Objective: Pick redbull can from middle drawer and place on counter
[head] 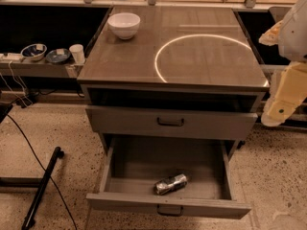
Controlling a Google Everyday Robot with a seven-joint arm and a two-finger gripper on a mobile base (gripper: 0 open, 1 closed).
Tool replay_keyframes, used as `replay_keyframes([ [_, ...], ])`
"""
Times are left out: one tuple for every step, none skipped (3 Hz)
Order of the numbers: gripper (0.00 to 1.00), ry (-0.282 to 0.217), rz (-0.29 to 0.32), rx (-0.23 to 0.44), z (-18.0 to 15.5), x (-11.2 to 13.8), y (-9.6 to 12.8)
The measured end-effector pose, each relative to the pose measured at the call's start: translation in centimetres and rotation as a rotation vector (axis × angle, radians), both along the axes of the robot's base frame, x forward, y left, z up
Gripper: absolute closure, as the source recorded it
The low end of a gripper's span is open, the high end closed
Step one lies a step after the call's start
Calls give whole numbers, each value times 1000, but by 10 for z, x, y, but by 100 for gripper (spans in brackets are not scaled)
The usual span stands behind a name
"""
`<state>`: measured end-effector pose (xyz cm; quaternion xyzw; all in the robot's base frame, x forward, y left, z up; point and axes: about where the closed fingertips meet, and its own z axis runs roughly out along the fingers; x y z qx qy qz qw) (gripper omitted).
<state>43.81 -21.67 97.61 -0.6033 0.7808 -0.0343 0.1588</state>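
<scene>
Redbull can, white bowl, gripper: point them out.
redbull can (171, 184), camera view, middle of its side.
white bowl (124, 31), camera view, outer wall.
gripper (279, 107), camera view, pale body at right edge, beside the counter (124, 61).

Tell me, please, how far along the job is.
Done: the middle drawer stands pulled open. In hand: nothing; the hand hangs right of the counter, far from the redbull can. Left: that can lies on its side in the drawer, to be grasped and placed on the counter.
</scene>
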Motion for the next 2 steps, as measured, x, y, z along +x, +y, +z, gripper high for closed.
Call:
replay_keyframes([
  [0,0,0,0,0,0,0],
  [0,18,17,44,-40,1,-3],
])
